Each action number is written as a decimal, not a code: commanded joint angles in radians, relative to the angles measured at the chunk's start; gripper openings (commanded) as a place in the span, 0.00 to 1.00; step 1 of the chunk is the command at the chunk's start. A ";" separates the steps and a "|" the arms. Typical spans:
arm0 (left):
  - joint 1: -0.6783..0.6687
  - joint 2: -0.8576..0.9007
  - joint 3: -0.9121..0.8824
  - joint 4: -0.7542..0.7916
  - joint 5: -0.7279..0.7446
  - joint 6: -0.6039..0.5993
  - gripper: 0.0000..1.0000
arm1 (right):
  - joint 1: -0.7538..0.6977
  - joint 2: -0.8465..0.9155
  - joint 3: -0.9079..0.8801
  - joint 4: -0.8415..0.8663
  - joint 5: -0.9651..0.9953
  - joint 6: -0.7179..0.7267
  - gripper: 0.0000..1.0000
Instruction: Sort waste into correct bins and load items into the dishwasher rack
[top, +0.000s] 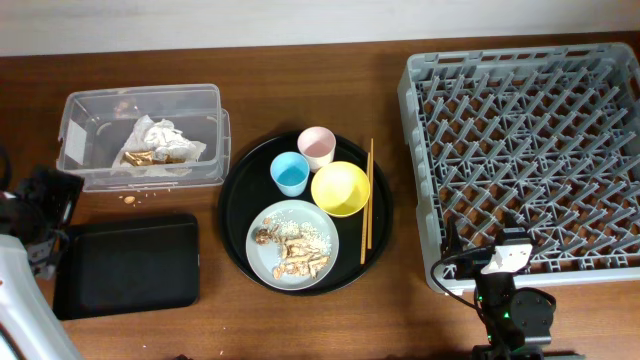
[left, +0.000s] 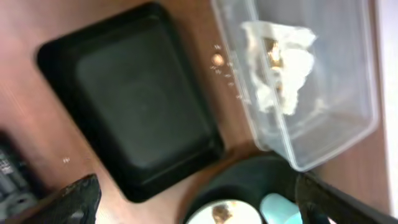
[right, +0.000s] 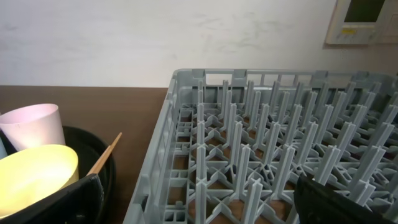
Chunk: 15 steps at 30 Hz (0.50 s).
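The crumpled white napkin (top: 152, 141) (left: 278, 62) with gold-brown bits lies inside the clear tub (top: 80, 165) (left: 348, 93). Beside it is the shallow black rectangular tray (top: 128, 263) (left: 134, 99). A pale plate (top: 322, 245) (left: 225, 213) carries rice and brown scraps (top: 290, 252). The pink cup (top: 317, 147) (right: 34, 124), blue cup (top: 290, 173) (left: 278, 209), yellow bowl (top: 340, 188) (right: 34, 174) and chopsticks (top: 367, 200) (right: 106, 152) sit with it. My left gripper (top: 45, 205) (left: 199, 211) hangs open and empty at the table's left edge. My right gripper (top: 490, 255) (right: 199, 214) is open over the front-left corner of the grey rack (top: 530, 140) (right: 261, 155).
The cups, bowl, plate and chopsticks rest on a large round black tray (top: 235, 205) (right: 106, 180) in the middle. A small brown crumb (top: 128, 199) (left: 216, 60) lies on the wood between the tub and the rectangular tray. A white wall stands behind the table.
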 joint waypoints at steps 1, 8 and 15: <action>0.005 0.001 0.006 -0.011 -0.075 0.015 0.99 | -0.006 -0.006 -0.007 -0.003 0.010 0.004 0.99; 0.005 0.001 0.006 -0.011 -0.075 0.015 0.99 | -0.006 -0.006 -0.007 0.111 -0.109 0.103 0.99; 0.005 0.001 0.006 -0.011 -0.075 0.015 0.99 | -0.006 -0.006 -0.007 0.556 -0.745 1.002 0.99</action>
